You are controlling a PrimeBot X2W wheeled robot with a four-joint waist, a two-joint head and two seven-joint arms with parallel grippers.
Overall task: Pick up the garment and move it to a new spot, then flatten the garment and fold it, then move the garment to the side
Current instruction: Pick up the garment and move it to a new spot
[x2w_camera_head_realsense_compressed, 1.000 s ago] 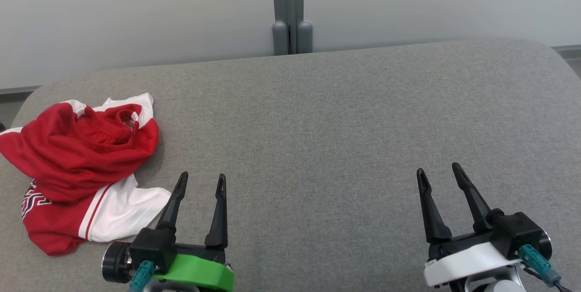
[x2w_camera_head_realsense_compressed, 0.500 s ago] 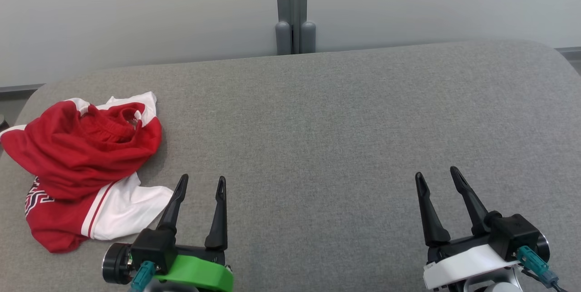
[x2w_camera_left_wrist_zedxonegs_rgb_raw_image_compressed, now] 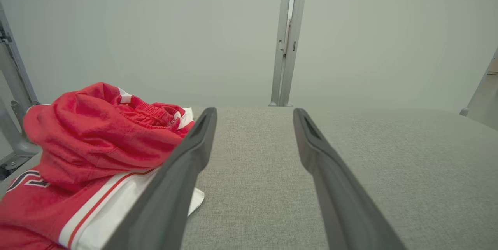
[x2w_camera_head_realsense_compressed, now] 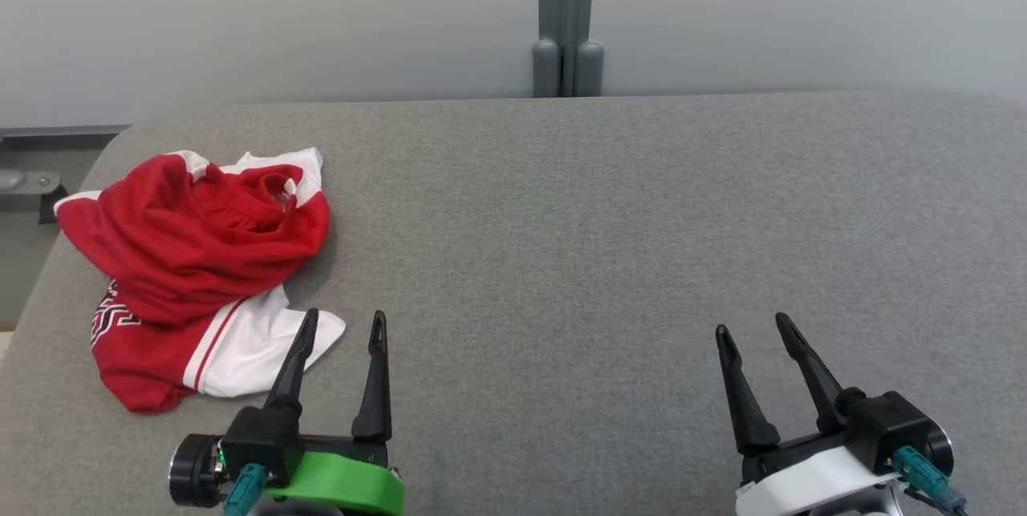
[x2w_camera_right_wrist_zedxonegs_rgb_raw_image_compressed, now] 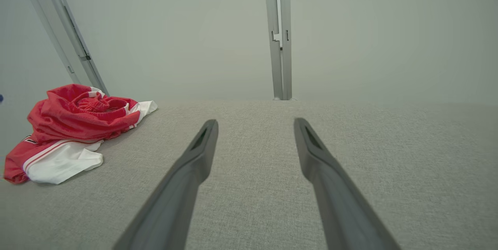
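From the head view, we see the garment (x2w_camera_head_realsense_compressed: 200, 259) heaped at nine o'clock on the grey counter (x2w_camera_head_realsense_compressed: 562, 219), red over white, not yet lifted. We judge the task at its very start. The left hand (x2w_camera_head_realsense_compressed: 345, 315) sits at seven o'clock and the right hand (x2w_camera_head_realsense_compressed: 752, 325) at five o'clock, each with its fingers apart and nothing between them, pointing toward twelve; we read that as a ready pose before the first reach. The left hand's outer finger crosses the white panel (x2w_camera_head_realsense_compressed: 241, 347) here; whether it touches cloth we cannot tell. A dark print (x2w_camera_head_realsense_compressed: 112, 315) shows at the heap's eight o'clock side, half folded under, so we cannot read it. A post (x2w_camera_head_realsense_compressed: 566, 18) stands against the wall (x2w_camera_head_realsense_compressed: 241, 18) at twelve.

From the left wrist view, the garment (x2w_camera_left_wrist_zedxonegs_rgb_raw_image_compressed: 97, 137) lies from nine to seven o'clock, just beside the left hand (x2w_camera_left_wrist_zedxonegs_rgb_raw_image_compressed: 253, 112), whose fingers are spread over bare counter. A gathered waistband (x2w_camera_left_wrist_zedxonegs_rgb_raw_image_compressed: 151, 112) shows on top, so we take it for shorts, though the legs are buried. The heap's lower part runs off the frame's edge, and the near finger hides the white panel's hem.

From the right wrist view, the garment (x2w_camera_right_wrist_zedxonegs_rgb_raw_image_compressed: 78, 125) lies far off at nine o'clock, well apart from the right hand (x2w_camera_right_wrist_zedxonegs_rgb_raw_image_compressed: 255, 122), likewise spread and empty. We expect the left hand, being nearer, to make the first pick.
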